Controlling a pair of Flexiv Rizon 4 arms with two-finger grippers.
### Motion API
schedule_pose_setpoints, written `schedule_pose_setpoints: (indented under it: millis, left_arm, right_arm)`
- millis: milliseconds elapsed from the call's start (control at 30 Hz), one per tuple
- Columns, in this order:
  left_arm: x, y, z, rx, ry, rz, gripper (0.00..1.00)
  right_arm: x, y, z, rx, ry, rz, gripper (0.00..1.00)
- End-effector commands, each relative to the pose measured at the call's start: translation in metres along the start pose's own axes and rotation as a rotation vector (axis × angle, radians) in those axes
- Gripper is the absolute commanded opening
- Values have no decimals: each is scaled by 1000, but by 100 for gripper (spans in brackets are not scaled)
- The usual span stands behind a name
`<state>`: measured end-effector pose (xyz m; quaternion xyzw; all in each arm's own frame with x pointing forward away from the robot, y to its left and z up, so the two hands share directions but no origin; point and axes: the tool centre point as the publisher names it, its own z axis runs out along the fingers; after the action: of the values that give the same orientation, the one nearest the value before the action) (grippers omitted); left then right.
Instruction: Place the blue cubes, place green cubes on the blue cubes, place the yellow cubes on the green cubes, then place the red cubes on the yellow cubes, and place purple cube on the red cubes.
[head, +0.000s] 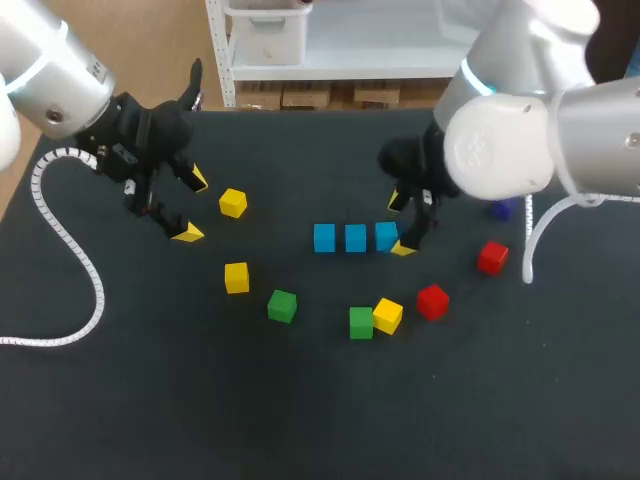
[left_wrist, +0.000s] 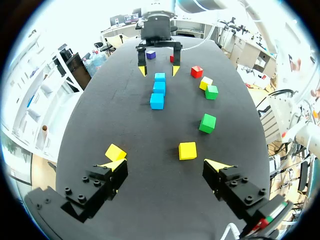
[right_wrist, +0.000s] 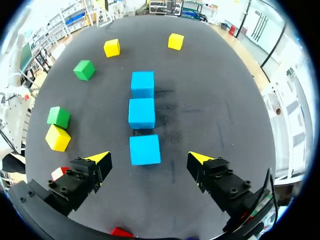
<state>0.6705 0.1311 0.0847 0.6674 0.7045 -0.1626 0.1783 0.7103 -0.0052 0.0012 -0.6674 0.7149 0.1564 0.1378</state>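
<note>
Blue cubes (head: 356, 238): row of three, mid-worktop (head: 300, 430). Right jaws open, standing either side of the 3 o'clock end cube, not gripping. Left jaws open and empty, out at 9 o'clock beside a yellow cube (head: 233, 203).

Advised: lift straight up, no nudging of the row.

Likely next: green cubes (head: 361, 322), at 6 and 7 o'clock.

Room: bare worktop towards 6 o'clock; red cubes (head: 432, 301) crowding 4 o'clock; far edge close at 12 o'clock.

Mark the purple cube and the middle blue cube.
Purple cube (left_wrist: 150, 54), left wrist view, top face.
Middle blue cube (right_wrist: 142, 113), right wrist view, centre of top face.
</note>
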Motion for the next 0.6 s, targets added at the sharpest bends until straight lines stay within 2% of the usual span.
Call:
schedule_pose_setpoints:
  millis: [33, 233, 367, 467, 600]
  left_arm:
    - [1, 1, 0, 1, -3, 3, 100]
    - [1, 1, 0, 1, -3, 3, 100]
    - [1, 1, 0, 1, -3, 3, 100]
    - [1, 1, 0, 1, -3, 3, 100]
    - [1, 1, 0, 1, -3, 3, 100]
  right_arm:
    - [18, 6, -29, -8, -90, 1, 100]
    - [39, 11, -64, -18, -209, 19, 100]
    - [59, 14, -84, -43, -333, 44, 100]
    - [71, 18, -94, -48, -388, 58, 100]
    - [85, 23, -102, -30, -420, 72, 100]
